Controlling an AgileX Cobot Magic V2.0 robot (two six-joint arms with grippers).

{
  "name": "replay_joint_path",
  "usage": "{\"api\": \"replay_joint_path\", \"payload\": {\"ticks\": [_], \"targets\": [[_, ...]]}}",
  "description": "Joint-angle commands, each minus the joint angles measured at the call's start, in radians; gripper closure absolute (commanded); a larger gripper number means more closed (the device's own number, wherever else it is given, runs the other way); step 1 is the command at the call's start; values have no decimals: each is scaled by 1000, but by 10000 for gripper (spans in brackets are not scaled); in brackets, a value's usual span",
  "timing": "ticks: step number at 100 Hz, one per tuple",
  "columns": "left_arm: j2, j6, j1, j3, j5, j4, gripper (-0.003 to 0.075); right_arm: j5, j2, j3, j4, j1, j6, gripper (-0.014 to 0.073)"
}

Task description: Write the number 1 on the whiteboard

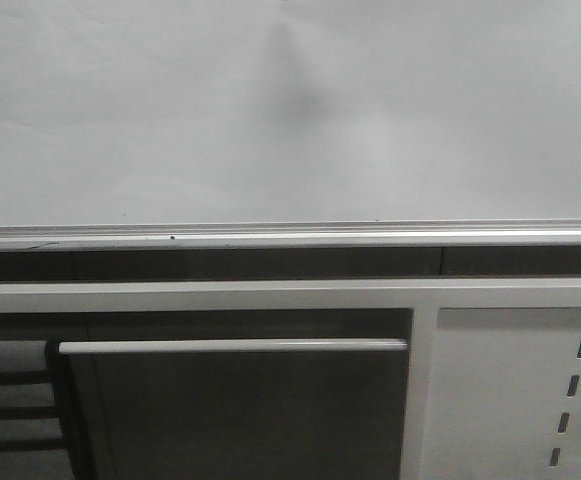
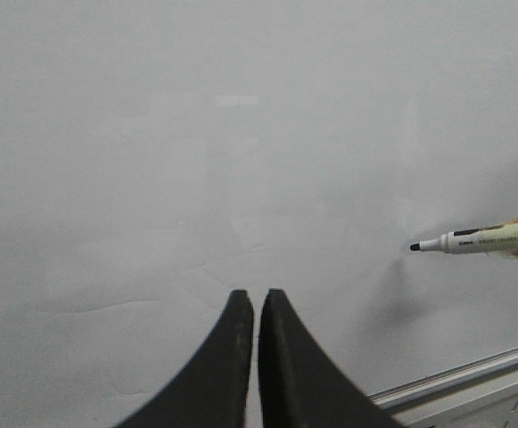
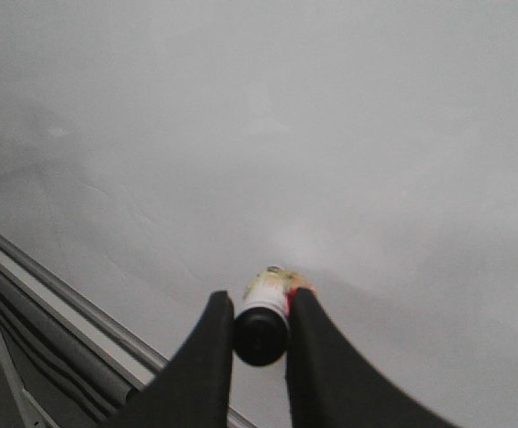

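The whiteboard point(image 1: 290, 110) fills the upper part of the front view, its silver rail point(image 1: 290, 235) along the lower edge, and its surface carries no stroke in any view. Below the rail stands the white perforated cabinet panel point(image 1: 520, 400). The right tool point(image 3: 260, 343) is clamped on the marker point(image 3: 263, 321), which points at the board. In the left wrist view the marker's point(image 2: 486, 239) black tip point(image 2: 415, 247) sits close to the board, above the rail. The left tool point(image 2: 255, 308) is closed with nothing between its fingers.
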Motion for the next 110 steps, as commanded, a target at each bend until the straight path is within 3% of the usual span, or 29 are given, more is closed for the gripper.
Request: {"api": "replay_joint_path", "payload": {"ticks": [1, 42, 63, 83, 93, 110], "targets": [[-4, -7, -4, -28, 6, 33, 741, -99, -2, -37, -17, 2, -9, 643], [-4, -7, -4, -28, 6, 33, 741, -69, 111, -37, -17, -55, -9, 643], [-4, -7, -4, -28, 23, 33, 740, 111, 33, -37, -17, -50, -9, 643], [5, -3, -4, -28, 170, 34, 733, 272, -47, -75, -17, -50, -9, 643], [39, 0, -4, -28, 247, 34, 645, 358, -50, -135, -17, -50, -9, 643], [121, 0, -4, -30, 399, 60, 347, 515, -20, -264, -17, -50, -9, 643]]}}
